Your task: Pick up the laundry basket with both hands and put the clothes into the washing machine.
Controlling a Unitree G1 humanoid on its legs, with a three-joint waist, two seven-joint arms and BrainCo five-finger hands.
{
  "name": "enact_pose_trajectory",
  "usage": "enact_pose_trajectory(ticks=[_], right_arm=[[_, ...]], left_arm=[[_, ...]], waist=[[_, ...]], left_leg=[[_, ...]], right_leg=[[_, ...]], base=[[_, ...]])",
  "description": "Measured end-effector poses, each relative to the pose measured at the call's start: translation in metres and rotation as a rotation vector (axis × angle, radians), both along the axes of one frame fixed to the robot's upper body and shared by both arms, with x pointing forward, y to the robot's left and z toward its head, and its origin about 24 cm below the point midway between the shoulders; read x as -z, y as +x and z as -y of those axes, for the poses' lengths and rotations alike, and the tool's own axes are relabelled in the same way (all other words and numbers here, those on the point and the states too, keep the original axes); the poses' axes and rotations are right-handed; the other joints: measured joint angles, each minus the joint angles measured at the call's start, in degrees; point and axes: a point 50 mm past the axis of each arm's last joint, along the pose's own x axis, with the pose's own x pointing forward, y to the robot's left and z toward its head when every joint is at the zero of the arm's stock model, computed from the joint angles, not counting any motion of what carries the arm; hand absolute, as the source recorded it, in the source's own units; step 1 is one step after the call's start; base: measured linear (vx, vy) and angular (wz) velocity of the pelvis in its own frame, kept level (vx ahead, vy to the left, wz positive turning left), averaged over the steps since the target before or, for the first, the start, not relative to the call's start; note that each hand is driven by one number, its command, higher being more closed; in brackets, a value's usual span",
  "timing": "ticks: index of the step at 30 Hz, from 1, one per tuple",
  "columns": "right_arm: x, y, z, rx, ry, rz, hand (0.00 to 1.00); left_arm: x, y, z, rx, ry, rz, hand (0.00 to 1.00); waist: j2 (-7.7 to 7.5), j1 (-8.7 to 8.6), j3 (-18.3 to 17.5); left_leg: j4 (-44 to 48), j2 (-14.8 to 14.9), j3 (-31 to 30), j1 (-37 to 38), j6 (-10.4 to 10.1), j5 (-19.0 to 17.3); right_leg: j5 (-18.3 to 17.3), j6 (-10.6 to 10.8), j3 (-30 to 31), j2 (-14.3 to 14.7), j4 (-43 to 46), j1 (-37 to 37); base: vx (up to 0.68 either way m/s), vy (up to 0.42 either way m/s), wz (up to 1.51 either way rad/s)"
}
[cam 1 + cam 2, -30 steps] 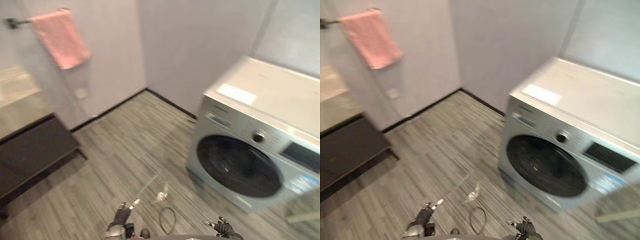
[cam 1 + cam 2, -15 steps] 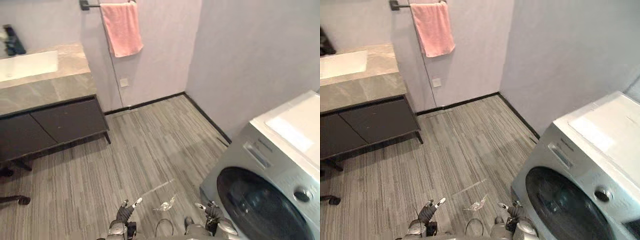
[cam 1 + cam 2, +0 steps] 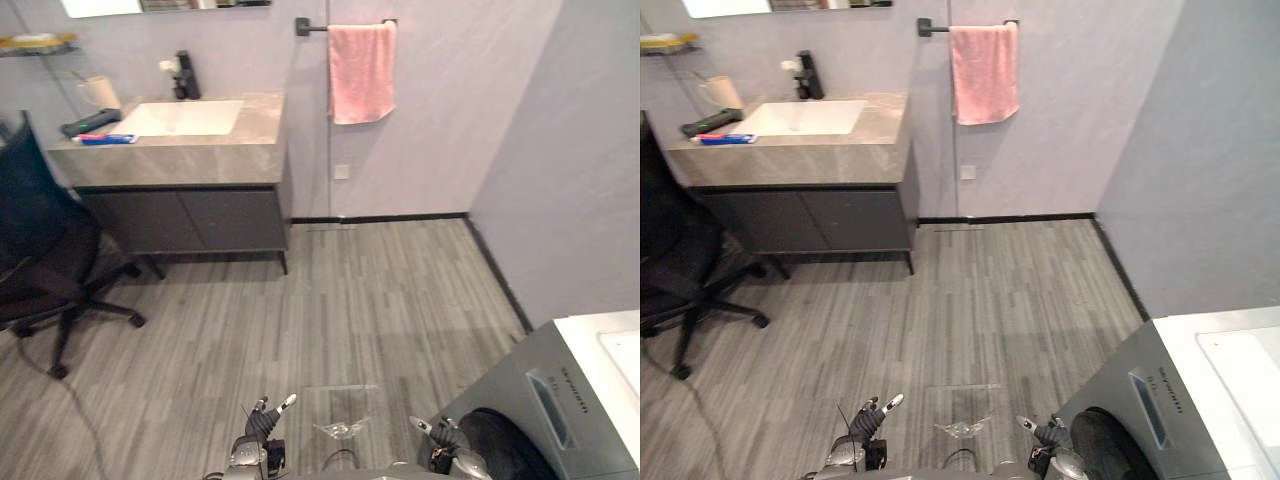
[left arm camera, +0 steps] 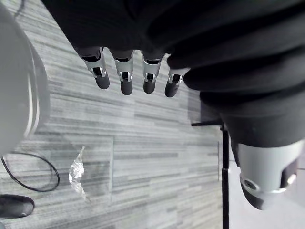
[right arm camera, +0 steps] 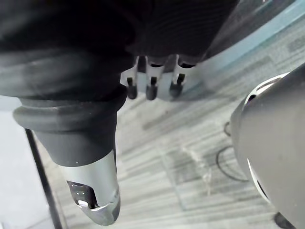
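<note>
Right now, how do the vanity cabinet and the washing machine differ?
The vanity cabinet has dark flat doors under a grey stone top; the washing machine is silver-grey with a white top and a round dark door. The vanity cabinet stands far off against the back wall, the washing machine close by on the right. Both stand on the grey plank floor.

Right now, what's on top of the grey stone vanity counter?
On the grey stone vanity counter: a white inset basin, black tap, pale cup, a dark flat item and a blue tube. The black office chair covers its left corner.
</note>
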Motion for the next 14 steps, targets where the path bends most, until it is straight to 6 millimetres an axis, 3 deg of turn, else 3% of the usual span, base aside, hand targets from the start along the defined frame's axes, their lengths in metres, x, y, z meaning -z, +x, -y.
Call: enact_pose_trajectory(ticks=[2,4,6,8,14], right_arm=[[0.001,-0.001,-0.001,-0.002,0.001,-0.007,0.0],[0.003,-0.007,-0.002,-0.004,0.005,-0.023,0.0],[0.007,-0.023,-0.002,0.0,0.008,-0.064,0.0],[0.009,-0.033,0.001,0.025,0.016,-0.084,0.0],[0.01,-0.037,0.002,0.007,0.022,-0.102,0.0]], left_arm=[[0.001,-0.003,-0.003,-0.003,0.01,-0.009,0.0],[0.002,-0.007,-0.01,-0.003,0.031,-0.019,0.0],[0.003,-0.012,-0.011,0.01,0.038,-0.033,0.0],[0.003,-0.013,-0.012,0.022,0.044,-0.039,0.0],[0.005,-0.016,-0.015,0.103,0.067,-0.065,0.0]], waist=[[-0.15,0.22,-0.16],[-1.32,-0.1,-1.16],[-1.12,-0.08,-2.22],[-1.18,-0.26,-2.3],[-1.11,-0.4,-3.33]], left_leg=[[-8.77,-1.43,0.47,3.3,0.28,0.01],[-15.32,-3.39,0.27,5.13,0.85,3.68],[-21.25,-4.79,-0.04,6.41,1.1,6.92],[-24.57,-5.72,-1.26,7.22,1.38,8.71],[-29.38,-7.5,-4.91,8.19,1.92,12.2]], right_leg=[[-1.06,1.8,1.01,-0.4,0.81,-0.8],[-0.28,2.93,4.85,0.21,-1.17,-1.0],[1.26,3.52,5.64,0.06,-4.12,-0.79],[2.14,3.71,6.15,0.16,-5.65,-0.39],[3.9,3.8,6.69,0.19,-7.31,0.13]], base=[[-0.14,0.074,0.39],[-0.12,0.076,0.21],[-0.05,0.105,0.2],[-0.01,0.088,0.23],[0.04,0.033,0.29]])
